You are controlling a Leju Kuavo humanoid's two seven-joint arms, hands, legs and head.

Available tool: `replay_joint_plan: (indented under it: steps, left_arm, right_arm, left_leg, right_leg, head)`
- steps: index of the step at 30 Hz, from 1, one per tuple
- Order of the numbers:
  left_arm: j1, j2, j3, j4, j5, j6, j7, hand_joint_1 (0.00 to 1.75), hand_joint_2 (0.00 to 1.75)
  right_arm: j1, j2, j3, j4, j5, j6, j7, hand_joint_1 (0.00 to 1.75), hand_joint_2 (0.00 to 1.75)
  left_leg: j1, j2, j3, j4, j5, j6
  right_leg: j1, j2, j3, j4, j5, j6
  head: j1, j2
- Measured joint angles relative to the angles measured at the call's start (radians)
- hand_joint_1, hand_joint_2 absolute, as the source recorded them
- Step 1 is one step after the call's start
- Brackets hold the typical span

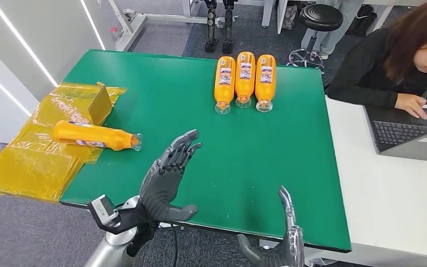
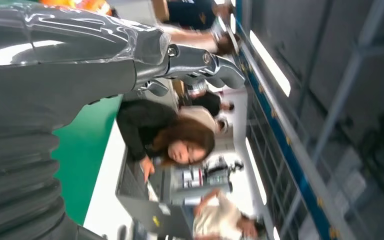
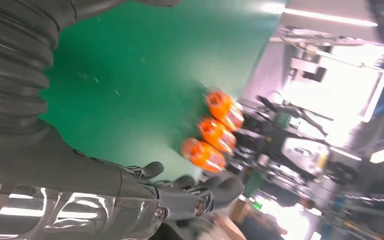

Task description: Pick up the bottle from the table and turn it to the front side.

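At left of the frame, bottle (image 1: pixel 95 136): lies on its side, partly on the yellow plastic wrap (image 1: pixel 30 161) at the green table (image 1: pixel 200 100) edge, cap end toward centre; not yet picked up.
Left hand (image 1: pixel 169 175): lower centre, fingers spread, holding nothing, near the bottle but apart from it.
Three bottles (image 1: pixel 244 80): upper centre, lying in a row, probably already front side up.
Right hand (image 1: pixel 281 239): lower right of centre, seems spread and empty, though partly cut off.
Person (image 1: pixel 400 61): upper right, at a laptop (image 1: pixel 411 133).
Progress: grasp and turn both remain.
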Motion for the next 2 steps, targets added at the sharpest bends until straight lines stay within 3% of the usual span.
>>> replay_joint_plan:
  steps: [2]
  left_arm:
    - [0.023,-0.012,0.014,-0.009,-0.015,0.022,0.0,0.0,1.75]
  right_arm:
    - [0.015,0.0,-0.014,-0.031,0.036,0.0,0.003,0.0,1.75]
  left_leg:
    - [0.0,0.0,0.0,0.0,0.0,0.0]
  right_leg:
    - [0.0,0.0,0.0,0.0,0.0,0.0]
  head:
    - [0.0,0.0]
